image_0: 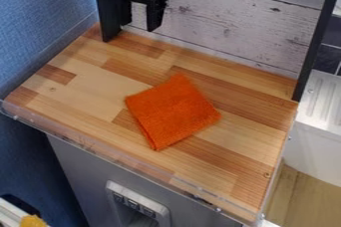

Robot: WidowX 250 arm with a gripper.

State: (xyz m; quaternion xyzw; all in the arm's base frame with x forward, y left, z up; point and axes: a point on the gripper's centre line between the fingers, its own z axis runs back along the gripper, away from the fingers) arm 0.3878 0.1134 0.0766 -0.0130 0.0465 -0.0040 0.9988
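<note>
Cloth, orange and folded into a rough square, lies on the wooden tabletop, below my gripper and out toward the camera from it. I judge it light and soft, with a nap that should grip well against my fingers; nothing about it looks fragile or slippery. It will likely sag and lose its fold if I pinch only a corner, and a shallow pinch might bring just the top layer. The layers show along the edge running down to the corner farthest from me, so a grip there would have to take in all of them; a pinch gathered near the middle, pressed well down, seems surer for keeping the bundle together. My two fingers stand apart with nothing between them, and they hang in the air over the back of the tabletop, well clear of the cloth. Behind them is the whitewashed plank backboard, with one black upright just beside my gripper and the other black upright well across from it. Beyond the cloth from me, a clear plastic rim runs along the tabletop's front edge, above a grey panel.
</note>
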